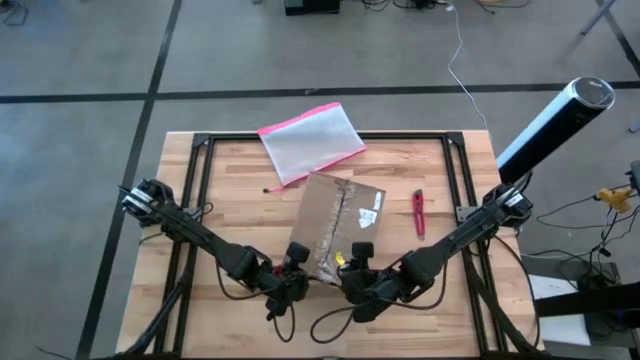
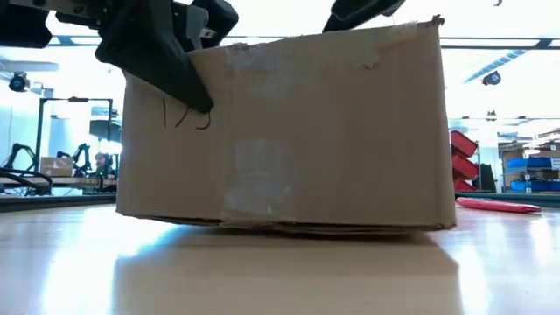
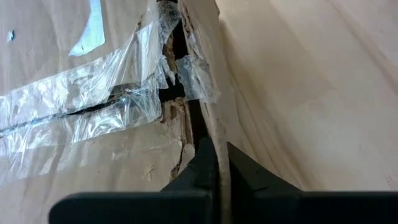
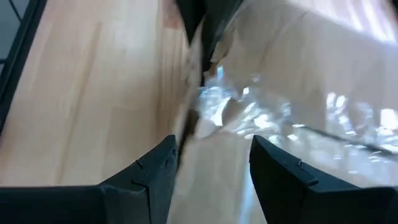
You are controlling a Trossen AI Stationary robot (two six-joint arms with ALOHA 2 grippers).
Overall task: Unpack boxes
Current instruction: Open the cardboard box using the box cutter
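Box (image 1: 338, 225): 1 brown cardboard box, lying just below the middle of the high view on the wooden table (image 1: 240, 190), turned at a slant; clear crinkled tape along the top seam, small white label toward its right side.
Left gripper (image 1: 296, 268): at the box's lower left corner in the high view. Left wrist view shows the 2 fingers (image 3: 202, 167) clenched on a thin cardboard edge at the corner, beside torn tape.
Right gripper (image 1: 358, 262): at the box's lower edge, just right of the left gripper. Right wrist view shows the fingers (image 4: 155, 171) spread apart, straddling the taped box edge; not closed on it.
Box, low view (image 2: 289, 131): sits flat on the table, fills the middle of the frame.
Pouch (image 1: 310, 140): pink-edged, translucent, above the box, meeting its top left corner.
Red tool (image 1: 418, 212): right of the box, near but not touching.
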